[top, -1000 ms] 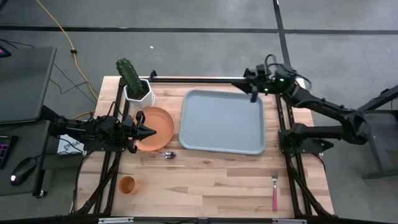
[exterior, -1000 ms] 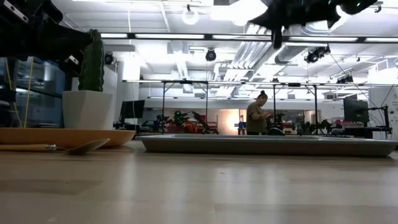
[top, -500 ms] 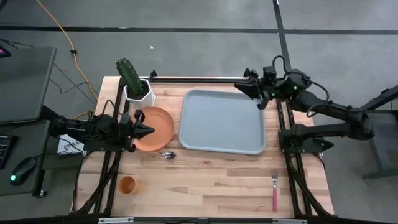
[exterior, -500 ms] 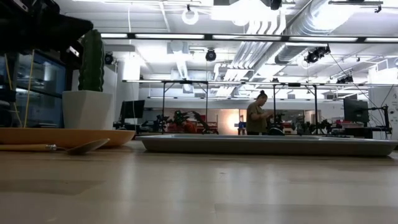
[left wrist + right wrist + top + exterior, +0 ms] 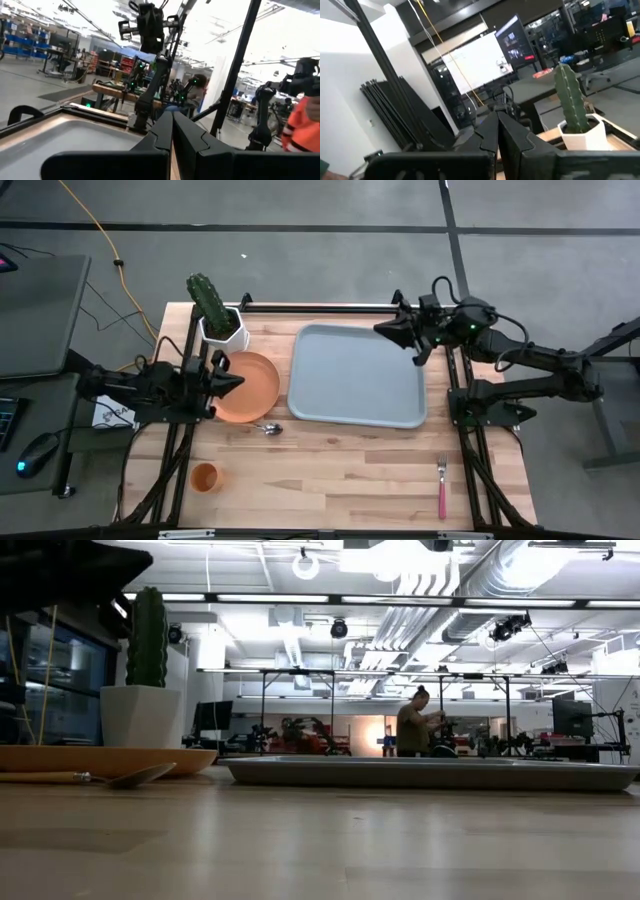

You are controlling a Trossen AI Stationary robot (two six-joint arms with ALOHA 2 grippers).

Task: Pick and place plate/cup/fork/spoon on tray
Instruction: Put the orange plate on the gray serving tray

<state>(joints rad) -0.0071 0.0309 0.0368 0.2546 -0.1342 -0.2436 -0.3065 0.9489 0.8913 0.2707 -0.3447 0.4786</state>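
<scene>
The left hand (image 5: 238, 381) is clenched and empty, its tip over the left part of the plate (image 5: 255, 388); its pressed-together fingers (image 5: 172, 135) show in the left wrist view. The right hand (image 5: 382, 328) is also clenched on nothing, raised over the far right edge of the tray (image 5: 358, 376), with its fingers (image 5: 496, 131) meeting in the right wrist view.

The tray lies empty at the middle of the table (image 5: 340, 470). The plate sits just beside the tray's left edge, in front of the cactus pot (image 5: 222, 328). The spoon (image 5: 266, 428) lies just beside the plate's near rim. The cup (image 5: 204, 477) stands upright near the table's front left, well apart from the plate. The fork (image 5: 441, 487) lies at the front right, tines toward the tray.

In the low view, a person (image 5: 411, 730) stands in the room beyond the table.
</scene>
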